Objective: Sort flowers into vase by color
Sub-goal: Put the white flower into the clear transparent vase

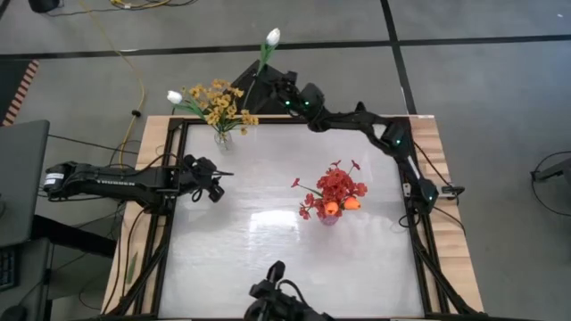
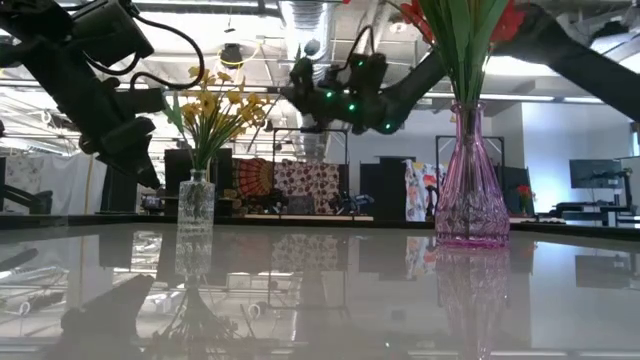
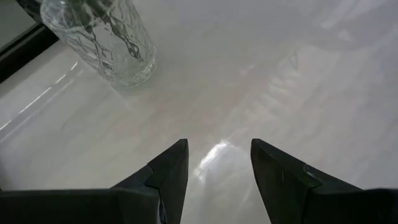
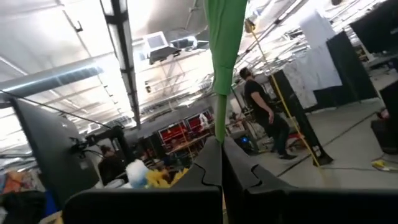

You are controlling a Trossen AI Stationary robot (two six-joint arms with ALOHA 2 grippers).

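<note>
A clear glass vase (image 1: 221,137) at the table's far left holds yellow sprays (image 1: 219,101) and one white tulip (image 1: 175,96). A pink glass vase (image 2: 470,195), right of centre, holds red sprays (image 1: 339,185) and orange tulips (image 1: 341,206). My right gripper (image 1: 260,87) reaches to the table's far edge, just right of the clear vase, shut on another white tulip (image 1: 272,37). My left gripper (image 1: 217,175) hangs open over the table's left side, near the clear vase (image 3: 102,37), nothing between its fingers (image 3: 171,171). My right gripper pinches the white tulip's thin green stalk (image 4: 220,127) between its two fingertips. The fingers slant upward toward the far edge, and the stalk runs on beyond them past a green leaf (image 4: 225,37). The tulip is lifted clear of the table, its blossom out past the far edge.
The glossy white tabletop (image 1: 268,259) lies bare between the two vases and toward the near edge. A dark frame (image 1: 169,223) rims the table. A camera mount (image 1: 277,299) stands at the near edge. People (image 4: 264,115) are in the room beyond.
</note>
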